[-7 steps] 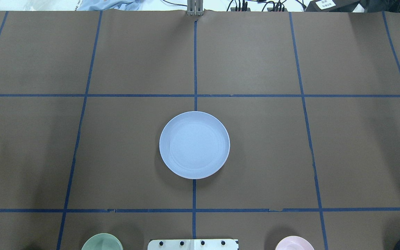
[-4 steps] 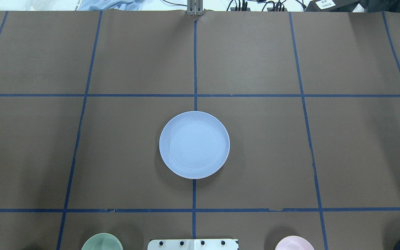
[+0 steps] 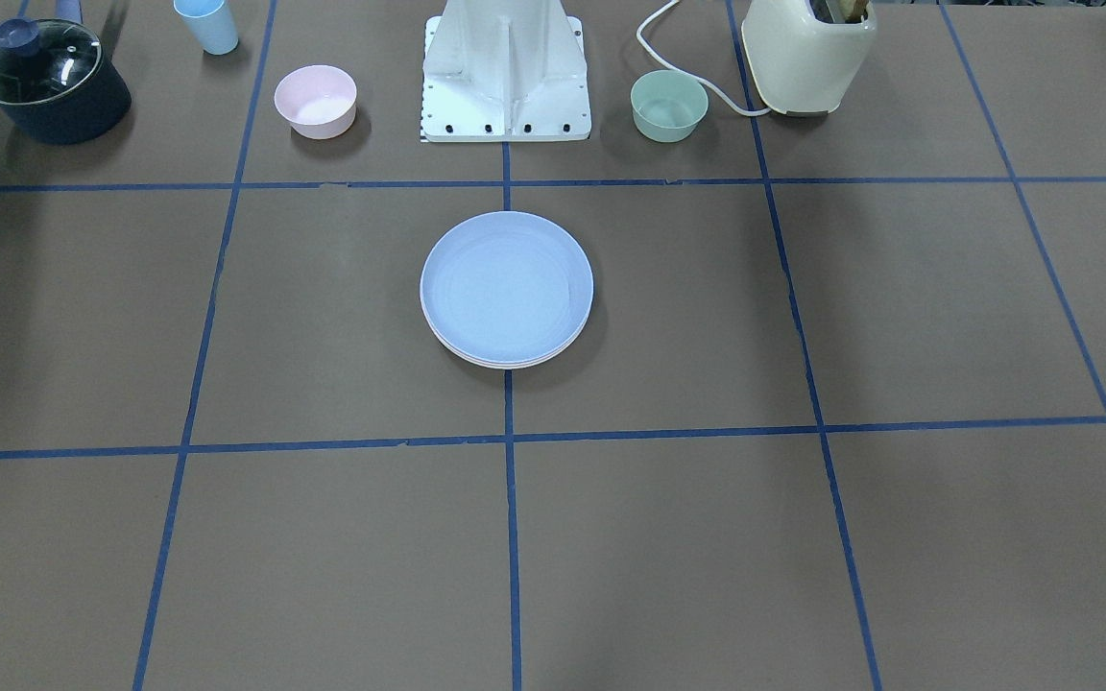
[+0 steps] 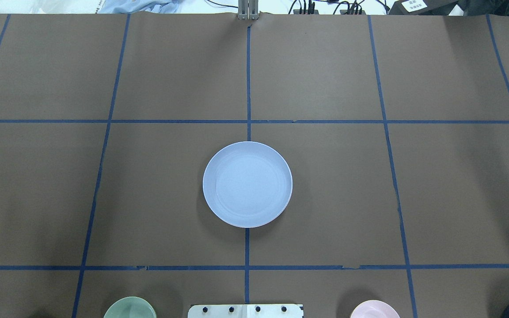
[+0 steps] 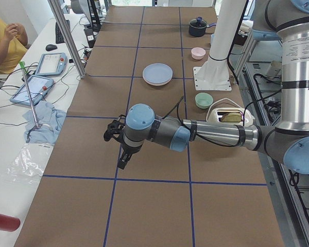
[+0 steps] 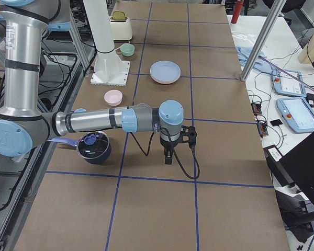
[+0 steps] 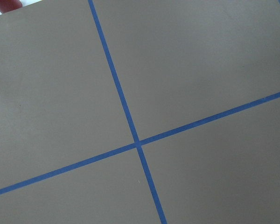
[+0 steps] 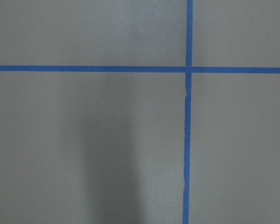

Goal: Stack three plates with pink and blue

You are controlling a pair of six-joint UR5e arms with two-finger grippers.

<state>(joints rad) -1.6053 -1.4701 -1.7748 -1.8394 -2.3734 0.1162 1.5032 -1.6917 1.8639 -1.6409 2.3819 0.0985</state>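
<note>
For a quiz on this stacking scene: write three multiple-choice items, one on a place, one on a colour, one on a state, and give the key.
1. Where does the plate stack sit?
A. beside the toaster
B. on the middle tape line, before the robot's base
C. on the pot

2. What colour is the top plate?
A. pink
B. green
C. light blue

3. How does the stack lie?
A. flat, with no arm touching it
B. tilted against a bowl
C. lifted in the air

Key: 1 B, the line disappears under it on both sides. 2 C, its upturned face is light blue. 3 A, the left arm and the right arm reach over bare paper far from it.
</note>
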